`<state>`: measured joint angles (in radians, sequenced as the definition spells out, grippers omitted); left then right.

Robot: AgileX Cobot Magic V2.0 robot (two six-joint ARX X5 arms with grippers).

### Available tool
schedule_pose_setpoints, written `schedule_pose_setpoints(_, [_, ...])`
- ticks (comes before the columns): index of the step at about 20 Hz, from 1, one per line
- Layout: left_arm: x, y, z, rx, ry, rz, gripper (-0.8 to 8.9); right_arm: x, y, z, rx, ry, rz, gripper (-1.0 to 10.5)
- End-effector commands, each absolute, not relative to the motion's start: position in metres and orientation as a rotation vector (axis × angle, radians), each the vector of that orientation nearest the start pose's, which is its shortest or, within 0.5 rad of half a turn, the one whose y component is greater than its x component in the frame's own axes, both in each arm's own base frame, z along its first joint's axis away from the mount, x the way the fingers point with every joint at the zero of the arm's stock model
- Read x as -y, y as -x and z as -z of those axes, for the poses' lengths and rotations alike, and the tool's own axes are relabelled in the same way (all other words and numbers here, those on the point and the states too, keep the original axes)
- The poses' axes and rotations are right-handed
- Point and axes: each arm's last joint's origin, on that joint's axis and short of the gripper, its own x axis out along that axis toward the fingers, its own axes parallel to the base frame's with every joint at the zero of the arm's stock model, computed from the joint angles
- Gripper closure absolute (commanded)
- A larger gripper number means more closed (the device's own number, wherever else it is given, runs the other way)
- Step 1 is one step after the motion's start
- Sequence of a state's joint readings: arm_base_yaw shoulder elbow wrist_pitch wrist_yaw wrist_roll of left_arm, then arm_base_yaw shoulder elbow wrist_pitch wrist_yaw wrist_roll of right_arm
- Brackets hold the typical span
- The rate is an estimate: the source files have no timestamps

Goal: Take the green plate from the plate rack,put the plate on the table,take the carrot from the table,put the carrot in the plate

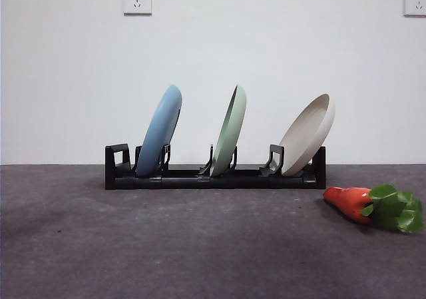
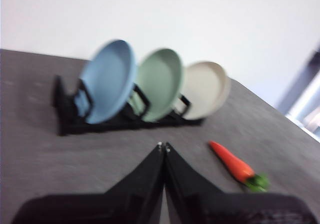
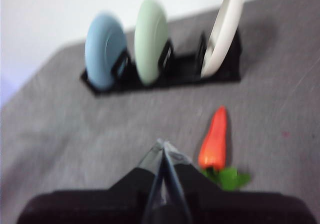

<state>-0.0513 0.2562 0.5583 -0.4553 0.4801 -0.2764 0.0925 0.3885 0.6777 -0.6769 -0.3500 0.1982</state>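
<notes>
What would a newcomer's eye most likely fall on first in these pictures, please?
Probably the three plates standing tilted in the black plate rack against the white wall: the light blue plate at one end, the green plate in the middle, the beige plate at the other end. Next comes the carrot, lying on the table in front of the rack's beige end.

The pale green plate stood on edge in the black plate rack's middle slot. At four o'clock, the orange carrot lay on the grey table.
</notes>
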Motion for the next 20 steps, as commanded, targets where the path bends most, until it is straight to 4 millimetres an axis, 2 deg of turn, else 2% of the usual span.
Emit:
schedule_pose_setpoints(1, [0.019, -0.073, -0.3, -0.267, 0.255, 0.585, 8.22, -0.019, -0.082, -0.31, -0.506, -0.135, -0.46, 9.6])
schedule_pose_setpoints(7, [0.021, -0.072, -0.321, -0.395, 0.186, 0.67, 8.22, -0.022, -0.088, -0.337, -0.656, -0.064, -0.57, 9.6])
schedule_pose_setpoints(13, [0.021, -0.07, -0.336, -0.446, 0.156, 0.685, 7.99, -0.023, -0.095, -0.344, -0.724, -0.061, -0.601, 9.3])
schedule_pose_setpoints(14, [0.021, -0.069, -0.338, -0.447, 0.167, 0.68, 6.66, -0.023, -0.096, -0.343, -0.728, -0.067, -0.598, 8.2])
schedule_pose_setpoints(15, [0.021, -0.07, -0.339, -0.45, 0.179, 0.677, 4.59, -0.023, -0.096, -0.343, -0.731, -0.075, -0.593, 6.3])
schedule_pose_setpoints(16, [0.021, -0.07, -0.34, -0.452, 0.186, 0.675, 2.07, -0.023, -0.096, -0.343, -0.732, -0.08, -0.591, 3.9])
schedule_pose_setpoints(17, [0.021, -0.07, -0.34, -0.453, 0.186, 0.676, 1.31, -0.023, -0.096, -0.343, -0.732, -0.081, -0.591, 2.6])
schedule_pose_setpoints(20, [0.021, -0.074, -0.339, -0.464, 0.192, 0.683, 1.31, -0.023, -0.096, -0.343, -0.733, -0.08, -0.591, 2.5])
